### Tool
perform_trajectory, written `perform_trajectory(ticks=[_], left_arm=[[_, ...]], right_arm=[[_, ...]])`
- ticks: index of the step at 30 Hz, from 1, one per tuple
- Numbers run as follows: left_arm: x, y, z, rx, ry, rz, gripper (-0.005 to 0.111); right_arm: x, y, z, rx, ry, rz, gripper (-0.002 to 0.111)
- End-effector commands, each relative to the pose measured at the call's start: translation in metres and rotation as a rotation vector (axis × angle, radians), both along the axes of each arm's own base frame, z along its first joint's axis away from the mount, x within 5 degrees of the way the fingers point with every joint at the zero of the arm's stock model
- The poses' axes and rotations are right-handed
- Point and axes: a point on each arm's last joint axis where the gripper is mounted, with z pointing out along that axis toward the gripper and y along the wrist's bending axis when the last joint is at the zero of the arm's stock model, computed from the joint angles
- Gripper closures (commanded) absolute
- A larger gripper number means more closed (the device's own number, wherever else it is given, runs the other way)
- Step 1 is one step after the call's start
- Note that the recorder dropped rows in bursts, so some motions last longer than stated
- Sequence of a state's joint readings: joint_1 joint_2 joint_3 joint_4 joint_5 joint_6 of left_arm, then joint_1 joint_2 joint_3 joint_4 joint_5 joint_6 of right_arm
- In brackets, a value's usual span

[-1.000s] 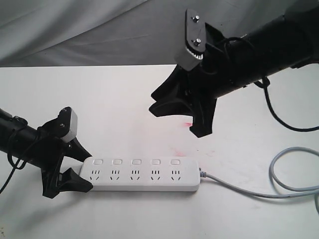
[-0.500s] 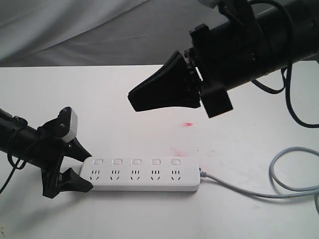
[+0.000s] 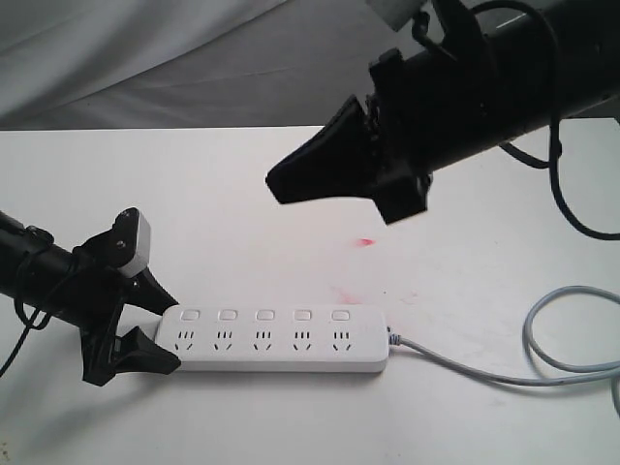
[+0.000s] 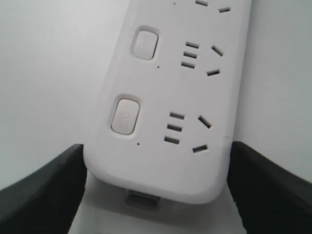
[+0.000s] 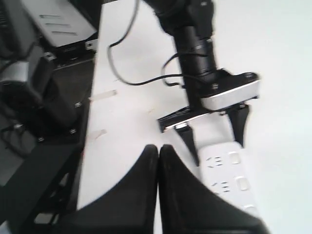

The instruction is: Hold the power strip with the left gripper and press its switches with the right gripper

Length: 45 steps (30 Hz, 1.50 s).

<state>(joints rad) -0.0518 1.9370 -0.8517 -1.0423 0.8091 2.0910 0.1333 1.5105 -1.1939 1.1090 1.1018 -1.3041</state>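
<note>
The white power strip [image 3: 281, 341] lies flat on the table near its front edge. Its row of square switches [image 3: 264, 315] faces up, and its grey cable [image 3: 542, 360] loops off to the right. My left gripper [image 3: 172, 335] is shut on the strip's left end, one black jaw pressed against each long side. The left wrist view shows the same grip from above, with my left gripper [image 4: 157, 152] across the power strip [image 4: 165, 92] and two switches [image 4: 126, 116]. My right gripper [image 3: 278, 188] hangs shut and empty in the air, well above and behind the strip. In its own view my right gripper [image 5: 158, 149] points beside the power strip [image 5: 229, 175].
The white table [image 3: 242, 194] carries faint red marks [image 3: 365, 241] behind the strip. A grey cloth [image 3: 145, 58] hangs behind the table. In the right wrist view, dark equipment [image 5: 39, 97] stands past the table's edge.
My right gripper has closed from partly open, rolled over so its jaws lie together, and risen a little. The left gripper and the power strip have not moved.
</note>
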Motion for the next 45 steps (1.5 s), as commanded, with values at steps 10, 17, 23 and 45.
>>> perform_trajectory(ticks=[10,17,23,45], left_arm=[[-0.001,-0.002,-0.001,0.003,0.0,-0.01,0.078],[-0.001,-0.002,-0.001,0.003,0.0,-0.01,0.078],[-0.001,-0.002,-0.001,0.003,0.0,-0.01,0.078],[-0.001,-0.002,-0.001,0.003,0.0,-0.01,0.078]], right_arm=[[-0.002,-0.018,0.028,-0.067,-0.175,-0.289,0.108],[-0.082,-0.04,0.067,-0.144,-0.462,-0.373,0.108],[-0.138,-0.068,0.058,-0.145,-0.597,-0.633,0.108],[-0.277,-0.104,0.011,0.051,-0.743,-1.176,0.108]])
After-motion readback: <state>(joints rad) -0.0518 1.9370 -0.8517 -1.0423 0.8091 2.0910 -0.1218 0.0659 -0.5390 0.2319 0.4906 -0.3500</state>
